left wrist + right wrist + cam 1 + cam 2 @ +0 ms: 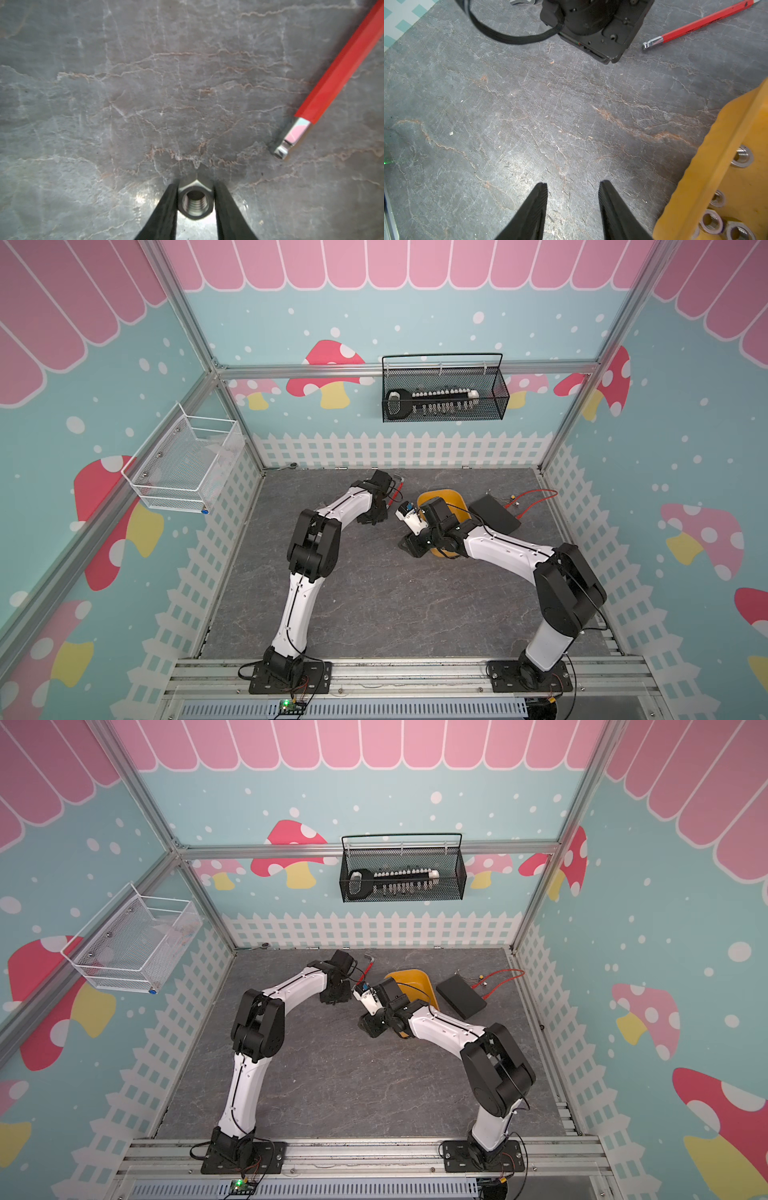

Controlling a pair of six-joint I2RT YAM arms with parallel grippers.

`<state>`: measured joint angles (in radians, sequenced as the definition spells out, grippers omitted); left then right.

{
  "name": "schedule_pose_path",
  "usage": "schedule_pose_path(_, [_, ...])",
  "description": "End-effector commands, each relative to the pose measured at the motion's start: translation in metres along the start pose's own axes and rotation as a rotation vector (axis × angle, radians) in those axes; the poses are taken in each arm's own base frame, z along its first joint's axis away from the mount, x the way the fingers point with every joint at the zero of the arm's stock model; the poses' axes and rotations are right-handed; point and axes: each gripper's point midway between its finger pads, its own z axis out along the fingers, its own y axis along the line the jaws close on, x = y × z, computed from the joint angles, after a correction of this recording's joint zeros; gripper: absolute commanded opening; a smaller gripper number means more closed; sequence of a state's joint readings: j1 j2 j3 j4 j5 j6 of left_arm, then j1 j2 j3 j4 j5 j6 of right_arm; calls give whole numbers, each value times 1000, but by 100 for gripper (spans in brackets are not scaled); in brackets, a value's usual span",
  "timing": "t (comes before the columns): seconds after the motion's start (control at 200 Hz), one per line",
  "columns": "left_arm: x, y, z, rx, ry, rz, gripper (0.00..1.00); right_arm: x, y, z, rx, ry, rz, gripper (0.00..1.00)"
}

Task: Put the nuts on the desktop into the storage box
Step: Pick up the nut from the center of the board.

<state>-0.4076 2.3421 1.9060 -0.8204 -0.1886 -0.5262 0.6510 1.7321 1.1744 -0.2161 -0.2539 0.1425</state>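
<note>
A shiny silver hex nut (195,202) lies on the dark grey desktop (374,605) with its threaded hole facing up. My left gripper (195,186) is closing on it, one black finger against each side. The yellow storage box (720,166) shows in both top views (451,499) (415,979), partly hidden by my right arm. Several nuts (711,223) lie inside it. My right gripper (572,184) stands open over bare desktop beside the box's rim, with nothing between its fingers.
A red-handled wrench (340,68) (699,24) lies just beyond the left gripper. A flat black box (494,514) and a red cable (536,497) sit to the right of the storage box. A black wire basket (444,393) and a white one (187,464) hang on the walls.
</note>
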Motion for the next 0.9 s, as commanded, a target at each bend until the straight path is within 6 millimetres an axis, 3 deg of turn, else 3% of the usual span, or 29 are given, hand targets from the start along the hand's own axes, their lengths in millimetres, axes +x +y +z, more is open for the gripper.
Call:
schedule_pose_path(0.0, [18, 2, 15, -17, 59, 20, 28, 0, 2, -2, 9, -1, -6, 46])
schedule_pose_path(0.09, [17, 2, 15, -19, 56, 20, 19, 0, 2, -2, 10, 1, -6, 46])
schedule_pose_path(0.2, [16, 3, 13, -23, 52, 19, 0, 0, 1, -3, 16, 0, -4, 46])
schedule_pose_path(0.4, [3, 5, -8, -23, 0, 7, 0, -2, -8, -20, 93, -24, 6, 46])
schedule_pose_path(0.415, [7, -7, -14, -12, -7, 30, 0, -2, -8, -23, 101, -29, 7, 46])
schedule_pose_path(0.64, [-5, -51, -85, 95, -129, 88, 0, 4, -14, -68, 193, -87, 23, 47])
schedule_pose_path(0.896, [18, -126, -161, 240, -233, 179, 0, 26, -26, -128, 286, -159, 87, 48])
